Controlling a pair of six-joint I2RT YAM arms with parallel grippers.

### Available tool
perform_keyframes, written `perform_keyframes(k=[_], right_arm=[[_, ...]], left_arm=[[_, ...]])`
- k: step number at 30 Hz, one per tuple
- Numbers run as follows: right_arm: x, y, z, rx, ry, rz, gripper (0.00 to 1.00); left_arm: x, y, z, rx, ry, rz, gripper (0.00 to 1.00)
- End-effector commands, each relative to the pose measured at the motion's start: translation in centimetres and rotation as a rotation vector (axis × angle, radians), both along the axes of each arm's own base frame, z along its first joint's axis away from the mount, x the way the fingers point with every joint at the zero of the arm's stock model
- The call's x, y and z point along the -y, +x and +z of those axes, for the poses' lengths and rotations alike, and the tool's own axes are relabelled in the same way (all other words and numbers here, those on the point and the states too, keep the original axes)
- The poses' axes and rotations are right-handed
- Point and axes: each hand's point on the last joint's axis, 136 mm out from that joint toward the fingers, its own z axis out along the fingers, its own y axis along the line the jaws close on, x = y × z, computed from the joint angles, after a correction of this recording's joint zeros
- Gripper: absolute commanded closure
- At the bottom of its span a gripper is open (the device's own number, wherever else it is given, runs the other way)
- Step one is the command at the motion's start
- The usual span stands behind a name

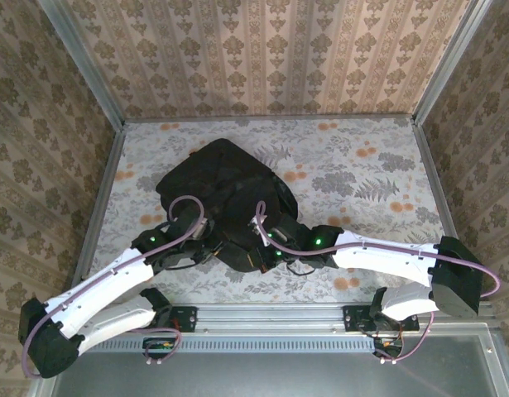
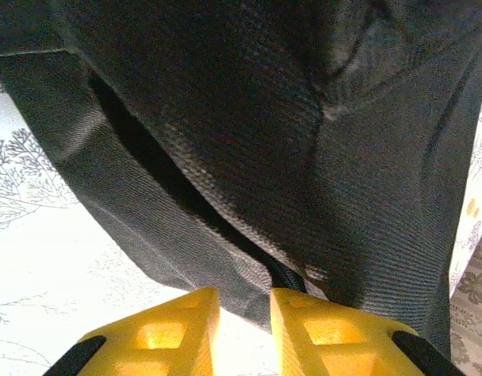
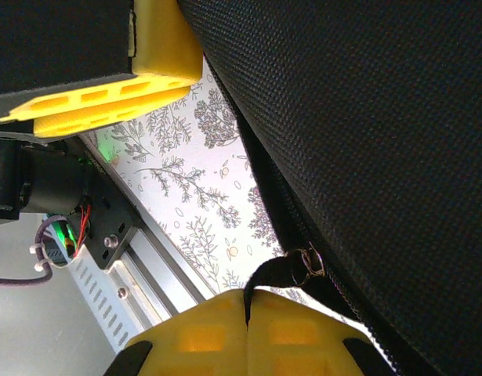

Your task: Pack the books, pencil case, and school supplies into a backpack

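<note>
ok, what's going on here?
Both arms are working at the near edge of the black backpack, which lies on the table. The right gripper is shut on the zip pull. The left gripper sits at the fabric edge, fingers slightly apart; whether it pinches fabric is unclear.

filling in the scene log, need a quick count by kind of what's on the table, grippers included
black backpack: 1
zip pull: 1
grippers: 2 (left gripper, right gripper)
total: 4
</note>
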Motion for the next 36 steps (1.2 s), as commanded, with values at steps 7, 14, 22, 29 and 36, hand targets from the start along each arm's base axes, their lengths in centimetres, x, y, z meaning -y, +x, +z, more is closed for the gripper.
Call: perform_keyframes(k=[7, 14, 22, 29, 36], right_arm=[[0.0, -0.3, 0.2, -0.012, 0.043, 0.0, 1.0], [0.3, -0.2, 0.3, -0.008, 0.046, -0.014, 1.0], [0.6, 0.1, 0.2, -0.007, 0.048, -0.035, 1.0], [1.2, 0.2, -0.8, -0.023, 0.015, -0.065, 1.0], [0.6, 0.0, -0.8, -0.037, 0.039, -0.048, 1.0]], left_arm=[[1.7, 0.9, 2.7, 0.057, -0.063, 0.012, 0.73], [2.2, 0.2, 0.3, -0.009, -0.063, 0.018, 0.73], [1.4, 0.1, -0.9, -0.022, -0.015, 0.045, 0.74], [-0.2, 0.6, -1.2, 0.004, 0.092, 0.062, 0.66], [-0.2, 1.3, -2.2, 0.011, 0.153, 0.059, 0.65]])
